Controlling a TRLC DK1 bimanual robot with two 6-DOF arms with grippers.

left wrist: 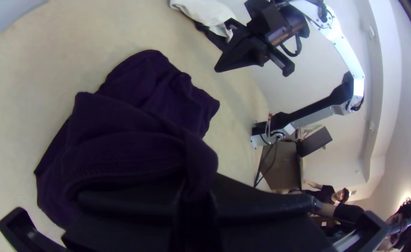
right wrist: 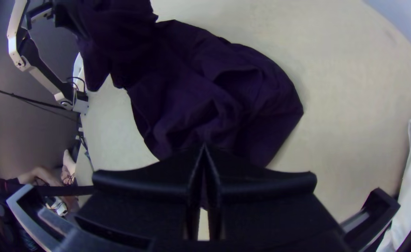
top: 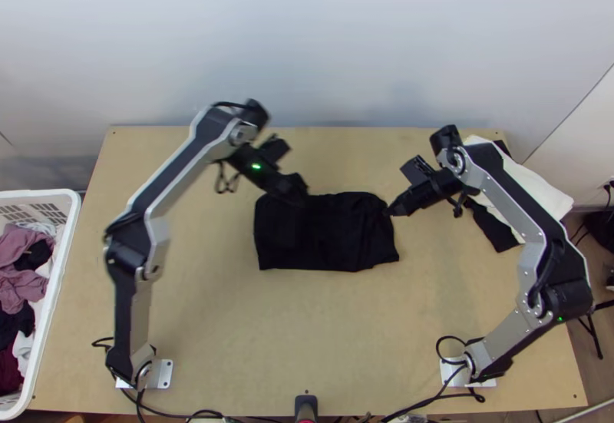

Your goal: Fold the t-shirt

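The black t-shirt [top: 330, 250] lies in a compact folded shape on the middle of the table, looking dark purple in the wrist views. At its back left corner is my left gripper [top: 295, 191]. In the left wrist view, the left gripper [left wrist: 198, 186] is shut on a gathered bit of the shirt [left wrist: 121, 126], which is raised toward it. My right gripper [top: 393, 209] stands by the shirt's back right edge. Its two fingers meet at the tips in the right wrist view, the right gripper [right wrist: 204, 148] being shut above the wrinkled end of the shirt [right wrist: 191, 88].
A white laundry basket [top: 63, 246] full of clothes stands at the table's left edge. White cloth [top: 541, 185] and a dark cloth [top: 493, 227] lie at the back right, partly beneath the right arm. Bare wooden table [top: 307, 331] stretches in front of the shirt.
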